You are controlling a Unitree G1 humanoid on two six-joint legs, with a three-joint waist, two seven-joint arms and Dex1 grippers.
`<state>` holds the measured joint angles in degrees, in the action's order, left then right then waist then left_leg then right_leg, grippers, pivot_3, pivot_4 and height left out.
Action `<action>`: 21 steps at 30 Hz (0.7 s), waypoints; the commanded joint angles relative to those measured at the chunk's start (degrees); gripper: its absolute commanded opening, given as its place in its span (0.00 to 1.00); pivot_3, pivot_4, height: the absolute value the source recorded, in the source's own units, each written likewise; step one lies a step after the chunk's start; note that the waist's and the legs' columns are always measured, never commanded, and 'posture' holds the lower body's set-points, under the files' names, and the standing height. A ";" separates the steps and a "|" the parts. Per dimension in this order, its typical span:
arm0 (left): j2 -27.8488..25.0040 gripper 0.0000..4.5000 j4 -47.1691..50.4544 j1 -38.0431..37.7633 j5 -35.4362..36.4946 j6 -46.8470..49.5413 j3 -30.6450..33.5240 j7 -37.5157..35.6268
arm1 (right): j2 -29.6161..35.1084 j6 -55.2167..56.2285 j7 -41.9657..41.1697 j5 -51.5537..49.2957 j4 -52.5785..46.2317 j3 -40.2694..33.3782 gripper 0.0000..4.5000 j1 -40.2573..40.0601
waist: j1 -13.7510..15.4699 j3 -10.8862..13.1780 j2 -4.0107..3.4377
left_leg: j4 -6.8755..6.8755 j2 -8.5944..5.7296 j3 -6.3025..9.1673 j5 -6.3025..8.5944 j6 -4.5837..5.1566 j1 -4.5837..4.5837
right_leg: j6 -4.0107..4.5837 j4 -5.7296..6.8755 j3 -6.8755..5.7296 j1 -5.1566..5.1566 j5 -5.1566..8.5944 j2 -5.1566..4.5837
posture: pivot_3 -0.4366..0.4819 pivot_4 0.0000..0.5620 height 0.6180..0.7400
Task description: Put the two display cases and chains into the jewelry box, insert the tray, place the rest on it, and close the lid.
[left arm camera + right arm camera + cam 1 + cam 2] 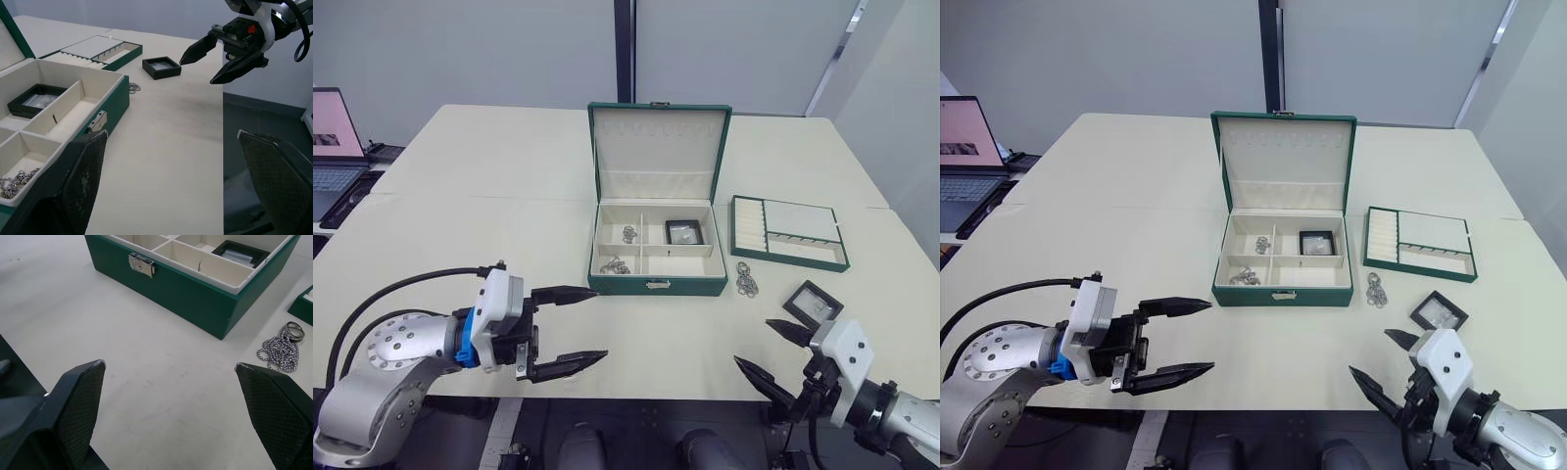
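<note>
Pale tabletop (460, 225), grey wall behind, a laptop (333, 147) off its left edge. Mid-table the green jewelry box (656, 250) stands with lid up: one display case (684, 232) sits in a back compartment, chains (618, 264) in two others. A second display case (813, 303) and a loose chain (746, 279) lie toward the right edge, the tray (788, 233) beside the box. Left pincer (570, 329) and right pincer (771, 352) hang over the near edge, jaws spread, holding nothing. I'd say roughly half the first stage is done.
</note>
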<state>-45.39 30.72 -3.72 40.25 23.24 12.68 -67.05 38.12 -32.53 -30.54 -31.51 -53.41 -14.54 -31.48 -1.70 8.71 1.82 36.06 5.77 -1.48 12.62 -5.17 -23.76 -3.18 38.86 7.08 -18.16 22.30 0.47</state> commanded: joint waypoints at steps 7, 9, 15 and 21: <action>0.91 0.99 -1.25 1.66 0.08 -2.42 -2.64 -2.63 | 1.74 -3.63 0.85 -2.48 1.05 -10.54 1.00 2.06 | 0.01 0.00 -0.01 | 0.01 -0.01 -0.01 0.00 0.00 0.00 | 0.00 0.00 0.01 0.02 0.00 0.00 | 0.48 0.27 1.00; 1.14 0.99 -1.50 1.32 -0.54 -3.30 -3.18 -2.90 | 3.62 -4.47 -0.45 -1.58 3.29 -13.55 1.00 2.66 | 0.02 0.00 -0.01 | 0.01 -0.01 -0.01 0.00 0.00 0.00 | 0.00 0.00 0.01 0.02 0.00 0.00 | 0.48 0.27 1.00; 1.17 0.99 -1.95 0.14 -0.71 -5.22 -2.94 -3.69 | 13.63 -10.17 -4.18 -1.39 6.56 -17.09 1.00 8.17 | -0.12 0.01 -0.12 | 0.00 -0.01 -0.03 0.00 0.01 0.02 | 0.00 0.00 0.05 0.02 0.00 0.00 | 0.48 0.27 1.00; 0.99 0.99 -2.73 -0.58 -0.73 -6.85 -2.16 -4.55 | 25.54 -22.74 -8.19 -6.49 8.24 -17.16 1.00 16.96 | 0.02 0.02 -0.19 | 0.01 -0.02 -0.06 0.00 0.01 0.01 | 0.00 -0.02 0.07 0.03 0.00 0.00 | 0.48 0.27 1.00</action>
<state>-44.24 27.35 -4.18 39.26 17.73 9.43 -71.00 62.58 -52.43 -38.32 -36.01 -45.11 -30.70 -16.28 -1.68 8.74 1.64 36.07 5.75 -1.52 12.62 -5.16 -23.75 -3.18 38.83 7.14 -18.13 22.29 0.48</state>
